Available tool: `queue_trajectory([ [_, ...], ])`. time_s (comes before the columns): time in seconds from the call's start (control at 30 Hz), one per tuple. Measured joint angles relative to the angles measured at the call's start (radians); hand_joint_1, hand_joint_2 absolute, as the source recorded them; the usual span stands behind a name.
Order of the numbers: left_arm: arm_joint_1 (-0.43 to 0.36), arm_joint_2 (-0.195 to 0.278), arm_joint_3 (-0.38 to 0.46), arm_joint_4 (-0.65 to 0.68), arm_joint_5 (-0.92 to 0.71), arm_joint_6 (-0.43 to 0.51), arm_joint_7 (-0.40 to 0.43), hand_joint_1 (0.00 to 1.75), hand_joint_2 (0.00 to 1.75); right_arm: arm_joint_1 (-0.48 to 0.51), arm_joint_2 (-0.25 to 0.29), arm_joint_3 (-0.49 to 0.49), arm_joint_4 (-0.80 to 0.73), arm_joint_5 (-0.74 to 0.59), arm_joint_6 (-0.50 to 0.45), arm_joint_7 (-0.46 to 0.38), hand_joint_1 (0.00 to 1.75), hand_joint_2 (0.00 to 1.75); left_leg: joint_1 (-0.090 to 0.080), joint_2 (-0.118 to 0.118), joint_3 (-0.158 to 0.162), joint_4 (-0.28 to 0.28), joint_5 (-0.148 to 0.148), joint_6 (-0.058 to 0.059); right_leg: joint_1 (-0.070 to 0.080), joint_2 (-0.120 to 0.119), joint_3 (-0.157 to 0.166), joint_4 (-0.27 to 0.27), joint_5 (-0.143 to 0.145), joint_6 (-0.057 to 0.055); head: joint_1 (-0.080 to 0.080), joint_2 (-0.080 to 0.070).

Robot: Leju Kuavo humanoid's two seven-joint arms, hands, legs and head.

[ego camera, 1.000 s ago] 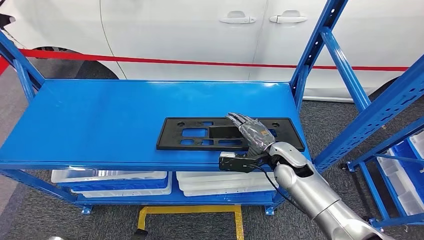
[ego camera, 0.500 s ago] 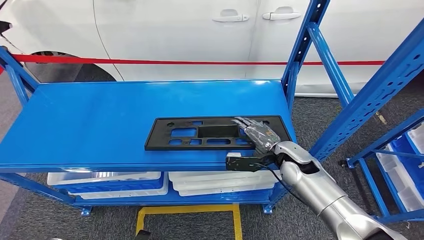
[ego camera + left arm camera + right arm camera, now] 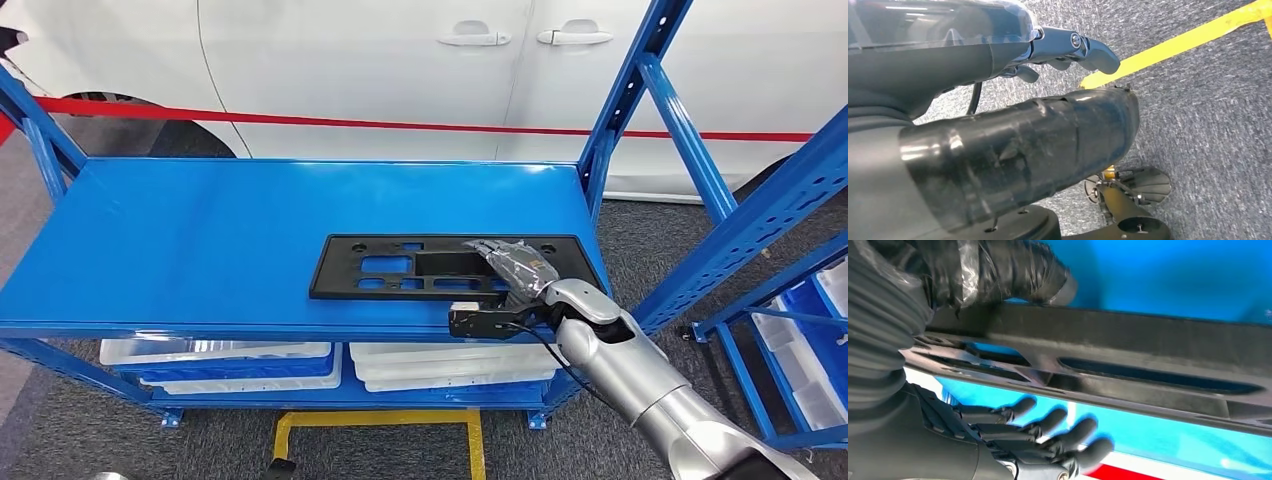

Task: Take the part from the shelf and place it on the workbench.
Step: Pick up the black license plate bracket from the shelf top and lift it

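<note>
You have the blue shelf [image 3: 200, 240] in front of you, its top deck carrying the part [image 3: 400, 268], a flat black plastic frame with rectangular cut-outs lying near the front edge. The whole picture swung left half a second ago and has swung back, so your head moved; do not read that as the shelf shifting.

Your right hand [image 3: 512, 266] is the real change. A second ago its fingers stood raised above the part's right end; now they lie low and flat across it. In the right wrist view the thumb [image 3: 1018, 270] sits on one face of the part [image 3: 1128, 355] while the fingers [image 3: 1058, 432] stretch along the other, apart from it and not yet clamped, so the hand straddles the edge without a firm hold.

That suggests you are at the grasp itself: the part is not yet lifted off the shelf, and closing comes next.

Your left hand [image 3: 1013, 150] hangs over the grey floor [image 3: 1208, 100] with nothing in it, fingers loosely bent.
</note>
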Motion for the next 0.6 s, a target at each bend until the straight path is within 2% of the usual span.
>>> queue_trajectory([
  [0.07,-0.001,-0.001,0.0,0.0,0.0,0.001,0.0,0.0,0.0,-0.001,0.0,0.0,0.002,0.0,-0.001,0.001,1.22,1.75,-0.003,-0.001,-0.004,0.007,-0.004,-0.009,0.004,0.0,0.044,-0.094,0.028,-0.007,0.0,0.0],
  [0.17,0.0,-0.001,-0.001,0.0,0.0,0.002,0.0,0.0,0.0,-0.001,0.0,0.002,0.004,0.001,-0.004,0.0,1.45,1.75,-0.004,-0.001,-0.009,0.008,-0.004,-0.022,0.007,0.001,0.048,-0.109,0.029,-0.022,-0.001,0.0],
  [0.23,0.0,-0.001,-0.001,0.0,0.0,0.002,0.0,0.0,0.0,-0.003,0.001,0.002,0.005,0.002,-0.011,0.001,1.59,1.75,-0.002,0.0,-0.021,0.038,-0.028,-0.032,0.004,-0.001,0.051,-0.115,0.033,-0.035,-0.001,0.0],
  [0.27,-0.001,-0.001,-0.001,0.0,0.0,0.002,0.0,0.0,0.0,-0.004,0.002,0.003,0.005,0.004,-0.017,0.001,1.62,1.75,-0.001,0.0,-0.04,0.081,-0.055,-0.036,0.002,-0.004,0.052,-0.117,0.034,-0.04,-0.001,0.0],
  [0.33,0.001,-0.001,-0.001,0.0,0.0,0.002,0.0,0.0,0.0,-0.004,0.002,0.004,0.007,0.008,-0.031,0.002,1.67,1.75,0.001,0.0,-0.099,0.216,-0.118,-0.043,0.003,-0.007,0.052,-0.117,0.034,-0.045,-0.001,0.0],
  [0.37,0.003,-0.001,-0.001,0.0,0.0,0.002,0.0,0.0,0.0,-0.003,0.002,0.006,0.008,0.011,-0.037,0.003,1.69,1.75,0.001,0.001,-0.125,0.271,-0.136,-0.045,0.003,-0.007,0.052,-0.117,0.034,-0.046,-0.001,0.0],
  [0.4,0.005,-0.001,-0.001,0.0,0.0,0.002,0.0,0.0,0.0,-0.003,0.002,0.007,0.009,0.015,-0.043,0.004,1.71,1.75,0.001,0.001,-0.136,0.296,-0.136,-0.046,0.004,-0.007,0.052,-0.117,0.034,-0.046,-0.001,0.0],
  [0.43,0.006,-0.001,-0.001,0.0,0.001,0.002,0.0,0.0,0.0,-0.003,0.002,0.009,0.011,0.018,-0.048,0.004,1.71,1.75,0.001,0.001,-0.129,0.283,-0.118,-0.045,0.004,-0.006,0.054,-0.117,0.034,-0.046,-0.001,0.0],
  [0.5,0.006,-0.001,-0.001,0.0,0.001,0.002,0.0,0.0,0.0,-0.003,0.002,0.01,0.012,0.022,-0.056,0.006,1.71,1.75,0.001,0.001,-0.065,0.151,-0.05,-0.04,0.004,-0.005,0.057,-0.116,0.033,-0.045,-0.001,0.0],
  [0.53,0.005,-0.001,-0.001,0.0,0.002,0.002,0.0,0.0,0.0,-0.004,0.002,0.01,0.012,0.024,-0.059,0.008,1.72,1.75,0.0,0.001,-0.031,0.084,-0.027,-0.036,0.005,-0.004,0.057,-0.114,0.032,-0.042,-0.001,0.0],
  [0.57,0.004,-0.001,-0.001,0.0,0.002,0.003,0.0,0.0,0.0,-0.004,0.001,0.01,0.013,0.026,-0.062,0.009,1.72,1.75,-0.002,0.0,-0.007,0.034,-0.013,-0.033,0.007,-0.004,0.057,-0.114,0.032,-0.037,-0.001,0.0],
  [0.6,0.004,-0.001,-0.001,0.0,0.002,0.003,0.0,0.0,0.0,-0.004,0.001,0.01,0.014,0.029,-0.066,0.01,1.73,1.75,-0.003,0.0,0.004,0.011,-0.012,-0.029,0.009,-0.003,0.057,-0.114,0.032,-0.032,-0.001,0.0],
])
